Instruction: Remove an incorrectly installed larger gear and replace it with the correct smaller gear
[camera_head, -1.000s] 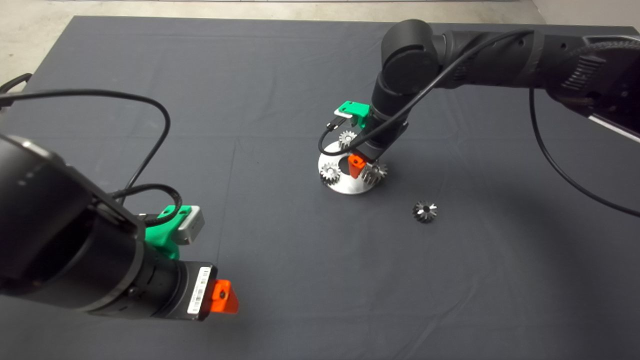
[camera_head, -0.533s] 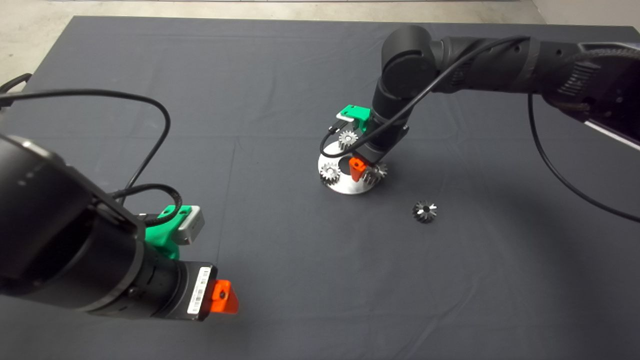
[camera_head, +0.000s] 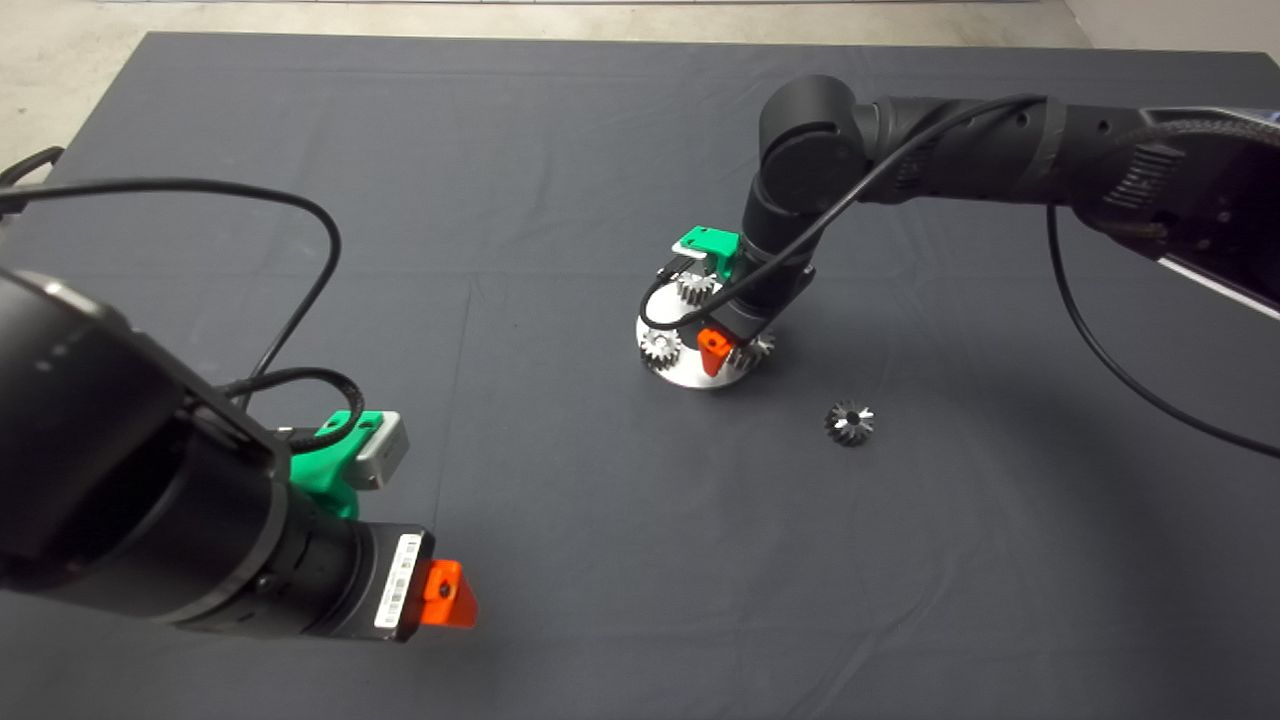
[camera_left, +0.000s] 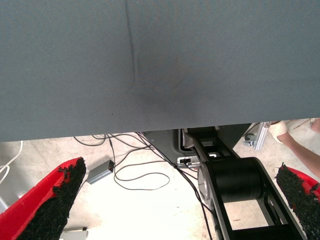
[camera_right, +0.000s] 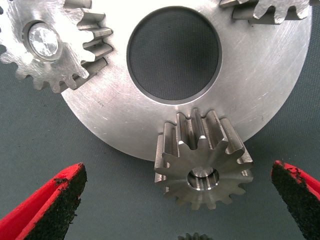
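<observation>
The larger gear (camera_head: 754, 348) sits at the right edge of a round silver plate (camera_head: 688, 376) in the middle of the mat. My right gripper (camera_head: 730, 350) hangs low over it and is open. In the right wrist view the larger gear (camera_right: 202, 161) lies between the two spread black pads (camera_right: 55, 205) with a gap on each side, overhanging the rim of the plate (camera_right: 115, 105). The smaller gear (camera_head: 850, 422) lies alone on the mat, right of and nearer than the plate. My left gripper (camera_head: 445, 595) is parked open at the lower left.
Two pale fine-toothed gears (camera_head: 660, 347) (camera_head: 693, 287) stand on the plate's left and far sides around its round centre hole (camera_right: 174, 52). The left wrist view shows the mat's edge, floor cables (camera_left: 135, 175) and a person's foot and lower leg.
My right gripper has come down and slightly forward over the plate, bringing its fingers level with the larger gear. The gears and the left arm have not moved.
</observation>
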